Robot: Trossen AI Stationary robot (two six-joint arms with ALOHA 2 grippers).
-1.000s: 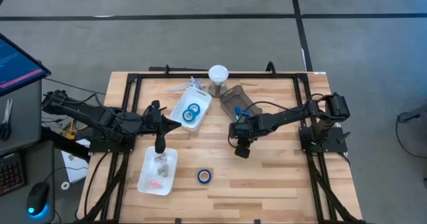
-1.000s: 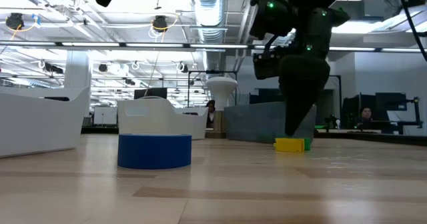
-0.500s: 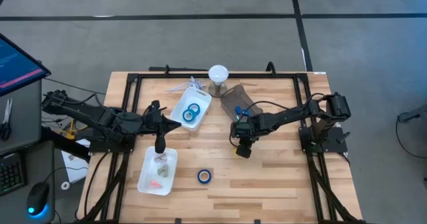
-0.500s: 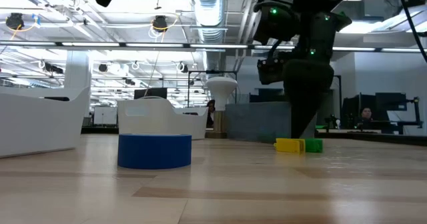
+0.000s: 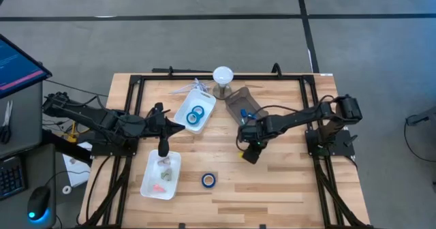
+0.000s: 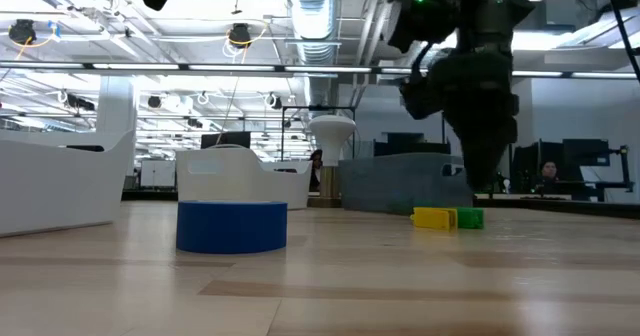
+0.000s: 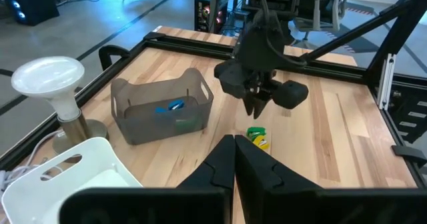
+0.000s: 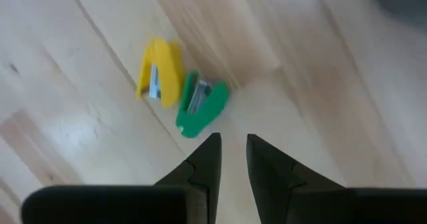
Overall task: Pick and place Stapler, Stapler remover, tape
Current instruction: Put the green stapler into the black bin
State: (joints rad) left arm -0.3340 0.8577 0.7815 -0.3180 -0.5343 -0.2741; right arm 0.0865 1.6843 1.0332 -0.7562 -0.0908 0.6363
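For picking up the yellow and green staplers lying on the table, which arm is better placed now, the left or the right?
The right. The right gripper hangs just above the yellow stapler and green stapler, fingers slightly apart. The left gripper is shut over the white tray, far from them.

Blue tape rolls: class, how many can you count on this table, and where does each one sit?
3. Two tape rolls lie side by side in the white bin; one tape roll lies on the bare table. Others may be hidden inside containers.
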